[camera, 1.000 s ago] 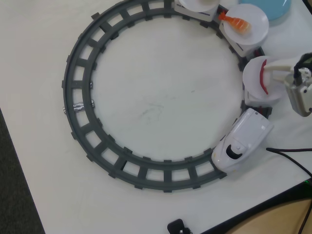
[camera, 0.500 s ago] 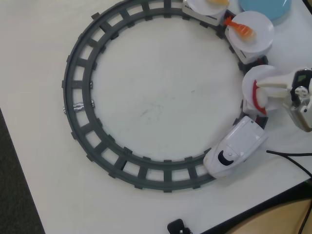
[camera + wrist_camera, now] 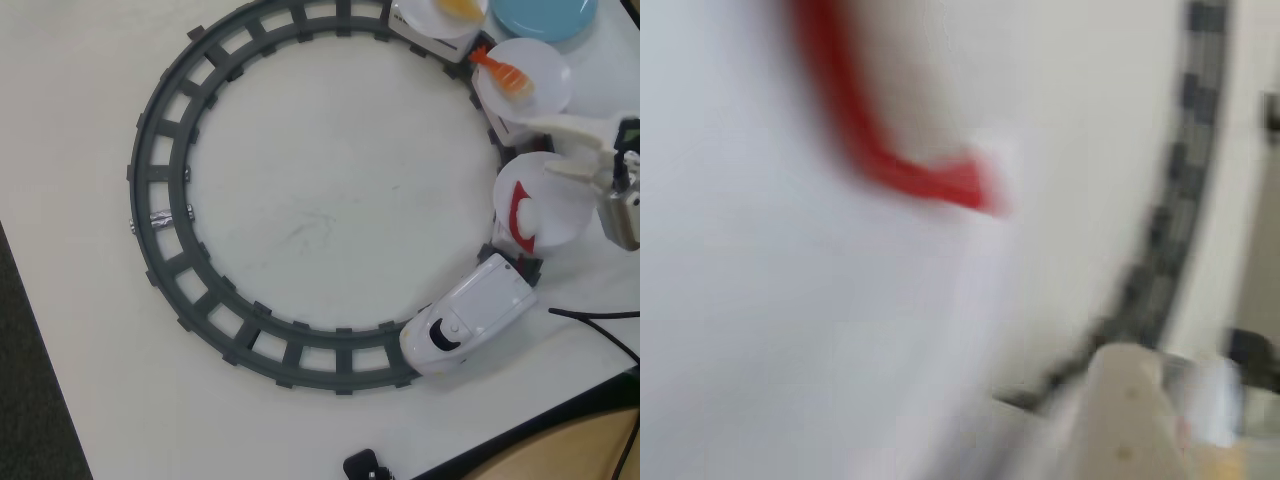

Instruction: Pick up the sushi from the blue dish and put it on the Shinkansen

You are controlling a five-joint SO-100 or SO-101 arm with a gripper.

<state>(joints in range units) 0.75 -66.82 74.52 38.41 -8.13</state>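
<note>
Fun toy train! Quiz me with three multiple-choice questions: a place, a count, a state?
1. Where is the small red-topped toy sushi?
A) on the round light-blue plastic dish
B) on the white round plate just behind the white toy train nose car
C) on the bare table

2. How many white round plates ride the train?
A) one
B) three
C) five

3. The visible part of the blue dish is:
A) bare
B) holding sushi
C) upside down on the track

Answers: B, its red strip lies on that plate; B, three plates follow the nose car; A, only plain blue shows up to the picture's edge.
</note>
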